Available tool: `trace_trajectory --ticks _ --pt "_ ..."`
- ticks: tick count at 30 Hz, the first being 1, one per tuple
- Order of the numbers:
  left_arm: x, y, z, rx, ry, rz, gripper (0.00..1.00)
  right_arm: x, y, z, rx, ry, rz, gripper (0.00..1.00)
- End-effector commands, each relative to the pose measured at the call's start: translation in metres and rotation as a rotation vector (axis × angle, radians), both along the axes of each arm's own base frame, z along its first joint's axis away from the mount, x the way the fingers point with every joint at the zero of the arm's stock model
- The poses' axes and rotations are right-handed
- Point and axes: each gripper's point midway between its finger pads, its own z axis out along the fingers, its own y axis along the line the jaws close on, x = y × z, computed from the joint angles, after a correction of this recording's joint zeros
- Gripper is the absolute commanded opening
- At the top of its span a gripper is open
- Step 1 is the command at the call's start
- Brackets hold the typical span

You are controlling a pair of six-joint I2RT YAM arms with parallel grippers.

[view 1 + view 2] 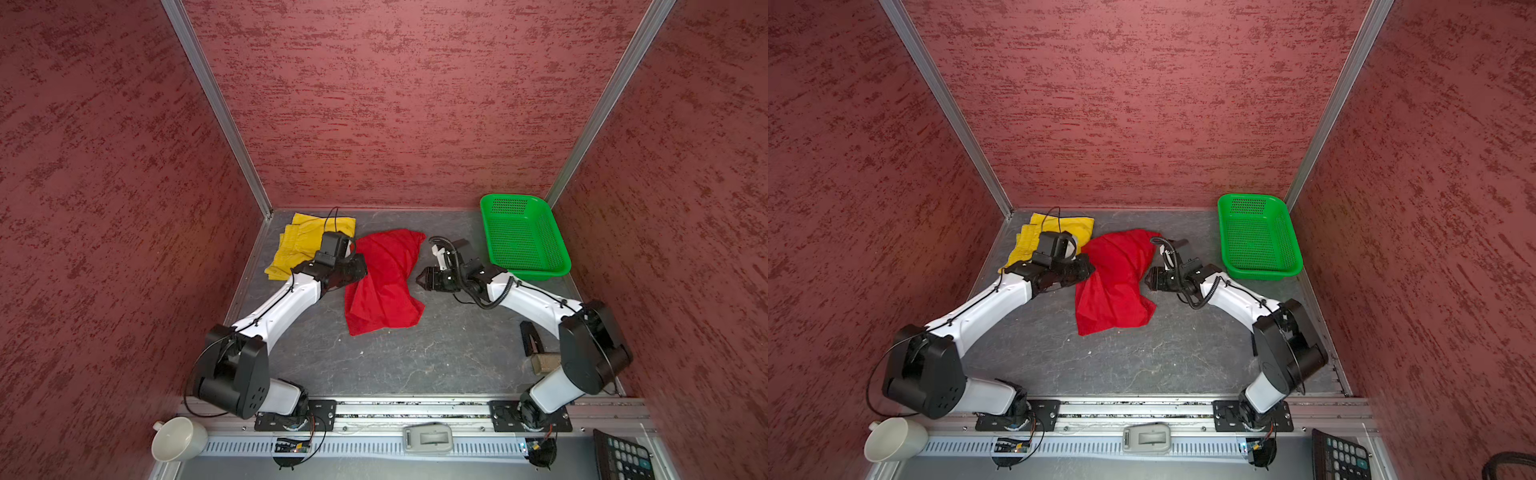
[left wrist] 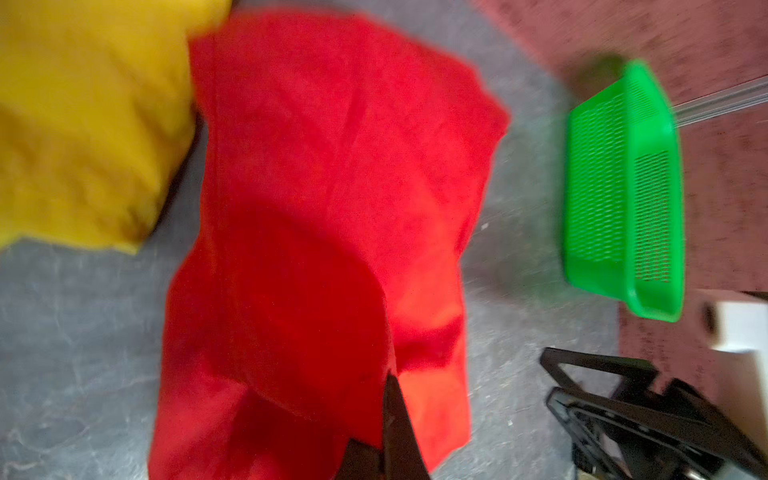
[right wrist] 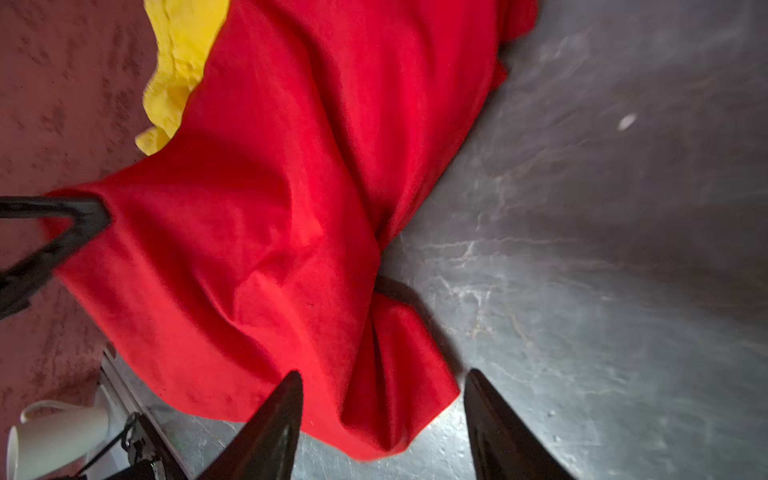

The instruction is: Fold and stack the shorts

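**Clamping the thin bright red fabric shorts [image 1: 382, 286]**

Left end effector [image 1: 364, 266]: clenched on one edge of these shorts, which lie crumpled on the dark grey marbled bench [image 1: 415, 357] between both end effectors.

Right end effector [image 1: 418, 283]: released, jaws apart, just beside the opposite edge.

The thin bright yellow fabric shorts [image 1: 305, 241] lie behind the left end effector, partly hidden by its wrist. The green perforated plastic basket [image 1: 540, 274] stands beyond the right end effector.

1st shorts pair [image 1: 299, 245] in back-left corner of table [image 1: 415, 353]; 2nd shorts pair [image 1: 382, 286] just right of it, mid-table; basket [image 1: 536, 273] back-right; cup [image 1: 178, 438] off table, front-left
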Motion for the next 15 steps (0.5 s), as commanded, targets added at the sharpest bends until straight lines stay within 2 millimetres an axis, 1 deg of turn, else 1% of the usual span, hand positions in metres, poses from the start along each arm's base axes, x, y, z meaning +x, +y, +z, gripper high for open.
trace_trajectory --ticks 1,2,3,5,7,8,9,10,11,13,14,15 --pt "-0.004 0.003 0.071 0.093 -0.159 -0.077 0.0 0.018 -0.018 0.049 0.081 -0.132 -0.067 0.63" --pt "-0.004 0.0 0.094 0.1 -0.206 -0.101 0.0 0.021 -0.024 0.053 0.09 -0.14 -0.078 0.63" --pt "-0.004 -0.003 0.112 0.106 -0.248 -0.123 0.0 0.021 -0.031 0.068 0.105 -0.175 -0.091 0.64" --pt "-0.009 -0.018 0.147 0.126 -0.34 -0.193 0.0 0.023 -0.044 0.081 0.115 -0.206 -0.118 0.64" --pt "-0.015 -0.039 0.166 0.136 -0.402 -0.262 0.0 0.023 -0.057 0.086 0.115 -0.212 -0.146 0.64" --pt "-0.017 -0.049 0.168 0.137 -0.412 -0.296 0.0 0.023 -0.064 0.084 0.108 -0.208 -0.163 0.64" --pt "-0.018 -0.063 0.165 0.14 -0.414 -0.336 0.0 0.022 -0.073 0.082 0.094 -0.201 -0.186 0.64" --pt "-0.019 -0.076 0.158 0.142 -0.402 -0.374 0.0 0.021 -0.082 0.079 0.076 -0.194 -0.213 0.65" --pt "-0.019 -0.09 0.148 0.141 -0.38 -0.408 0.0 0.019 -0.089 0.075 0.06 -0.187 -0.235 0.65" --pt "-0.025 -0.129 0.118 0.131 -0.314 -0.51 0.01 0.015 -0.106 0.067 0.017 -0.172 -0.287 0.65" --pt "-0.029 -0.147 0.104 0.13 -0.283 -0.555 0.12 0.012 -0.111 0.064 -0.001 -0.165 -0.303 0.65" --pt "-0.035 -0.167 0.088 0.136 -0.247 -0.608 0.29 0.009 -0.118 0.062 -0.024 -0.16 -0.322 0.65"
